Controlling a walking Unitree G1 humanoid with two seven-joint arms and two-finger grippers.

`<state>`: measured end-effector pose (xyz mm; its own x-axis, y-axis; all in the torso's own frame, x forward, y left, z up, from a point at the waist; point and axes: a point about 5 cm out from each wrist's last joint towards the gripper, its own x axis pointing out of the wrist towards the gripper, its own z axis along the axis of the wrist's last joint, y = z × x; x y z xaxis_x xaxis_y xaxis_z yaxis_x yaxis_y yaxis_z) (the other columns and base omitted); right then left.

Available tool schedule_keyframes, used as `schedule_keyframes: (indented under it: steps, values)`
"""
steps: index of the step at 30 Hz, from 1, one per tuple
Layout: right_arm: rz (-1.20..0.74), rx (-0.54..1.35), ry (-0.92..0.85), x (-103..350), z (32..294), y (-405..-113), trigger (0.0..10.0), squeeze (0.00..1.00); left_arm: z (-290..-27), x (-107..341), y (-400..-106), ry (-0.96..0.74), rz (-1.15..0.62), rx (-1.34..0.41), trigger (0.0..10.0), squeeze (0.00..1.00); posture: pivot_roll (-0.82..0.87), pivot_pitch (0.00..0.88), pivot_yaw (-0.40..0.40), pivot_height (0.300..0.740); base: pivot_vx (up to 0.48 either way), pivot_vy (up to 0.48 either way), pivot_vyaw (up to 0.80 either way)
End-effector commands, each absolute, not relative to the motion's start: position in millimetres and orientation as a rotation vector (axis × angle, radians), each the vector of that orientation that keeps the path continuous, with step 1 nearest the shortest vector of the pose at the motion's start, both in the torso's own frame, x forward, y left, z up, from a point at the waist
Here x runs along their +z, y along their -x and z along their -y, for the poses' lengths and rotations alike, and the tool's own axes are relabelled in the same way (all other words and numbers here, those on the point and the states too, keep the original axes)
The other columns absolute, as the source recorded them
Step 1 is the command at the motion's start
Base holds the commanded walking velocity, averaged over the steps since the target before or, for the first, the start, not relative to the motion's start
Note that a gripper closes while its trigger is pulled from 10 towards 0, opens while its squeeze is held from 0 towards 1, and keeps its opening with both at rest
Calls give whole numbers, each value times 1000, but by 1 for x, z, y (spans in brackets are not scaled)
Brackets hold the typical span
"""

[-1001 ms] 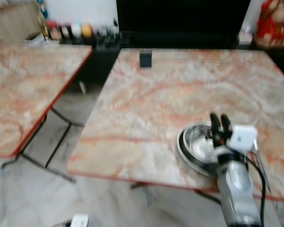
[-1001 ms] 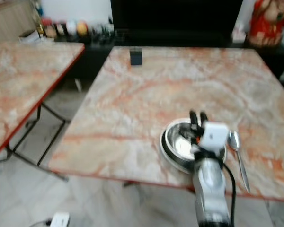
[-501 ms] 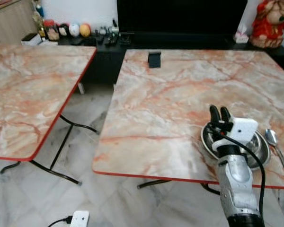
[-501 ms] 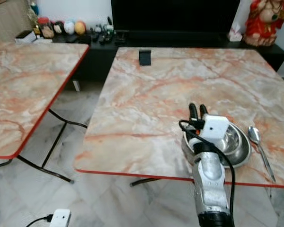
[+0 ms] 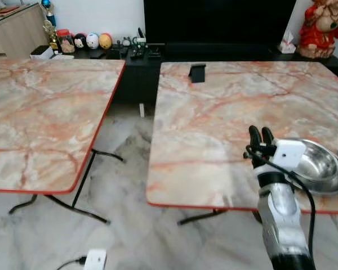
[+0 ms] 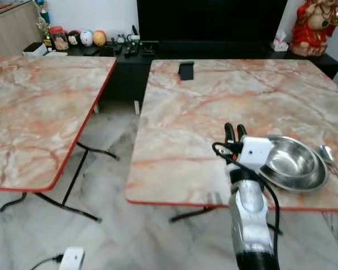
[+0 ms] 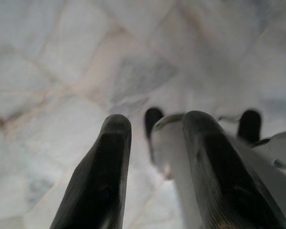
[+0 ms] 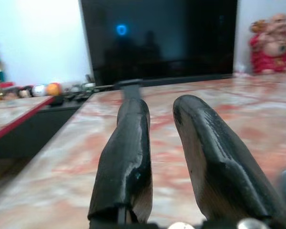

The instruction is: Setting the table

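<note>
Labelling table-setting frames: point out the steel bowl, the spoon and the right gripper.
steel bowl [image 6: 293,163], right eye view, inner base.
spoon [image 6: 327,152], right eye view, its scoop, beside the bowl.
right gripper [image 6: 234,131], right eye view, between the tips of its fingers.

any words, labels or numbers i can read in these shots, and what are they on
None can be read.
Jars and round ornaments on the dark cabinet: any labels are too small to read.
Black stand on the marble table: no visible print.
Dark screen: a blue glow, no letters.
Steel bowl: no marking.
</note>
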<state>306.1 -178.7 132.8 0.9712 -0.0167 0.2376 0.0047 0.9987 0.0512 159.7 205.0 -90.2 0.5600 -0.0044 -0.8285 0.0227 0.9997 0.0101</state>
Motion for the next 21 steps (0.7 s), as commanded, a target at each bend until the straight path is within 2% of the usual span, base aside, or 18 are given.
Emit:
schedule_keyframes:
  steps: [1, 21]
  values:
    - [242, -18, -47, 135, 181, -307, 10000, 0, -204, -92, -156, -24, -991, -20, 10000, 0, 1, 0, -10, 736, 0, 315, 0]
    - [234, -11, -56, 132, 178, -307, 10000, 0, -204, -93, -154, -31, -995, -36, 10000, 0, -4, 0, -4, 736, 0, 314, 0]
